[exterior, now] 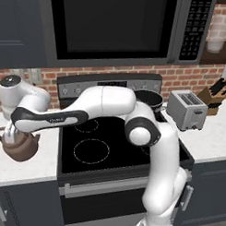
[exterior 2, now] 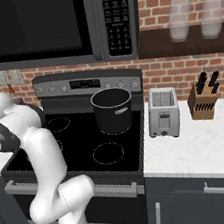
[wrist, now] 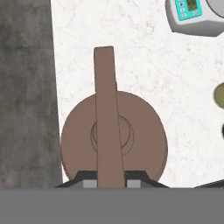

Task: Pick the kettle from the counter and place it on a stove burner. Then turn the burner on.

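The arm [exterior: 105,110] reaches from the base across the black cooktop [exterior: 113,154] to the left, over the white counter [exterior: 25,165] beside the stove, where the kettle [exterior: 20,146] sits near the counter's front edge. A tall black pot [exterior 2: 112,109] stands on a rear ring of the cooktop, with a toaster [exterior 2: 163,112] and knife block [exterior 2: 202,102] on the counter to the right, well apart from the work. The large front burner [exterior: 91,151] lies bare and nearest to the kettle. In the hand view the kettle [wrist: 113,140] is seen from above, its handle running up the middle from between the finger tips, and the gripper [wrist: 111,183] is clenched on that handle at the bottom of the view; a small white scale-like device [wrist: 192,17] lies further off on the counter. Whether the kettle's base is on the slab or just clear of it cannot be told. The step in hand looks to be the pick: the grasp is made, the carry not yet. The next move calls for a straight lift, then a sideways carry to the right over the counter's edge, keeping the kettle level, and a gentle set-down inside the large ring, clear of the pot.
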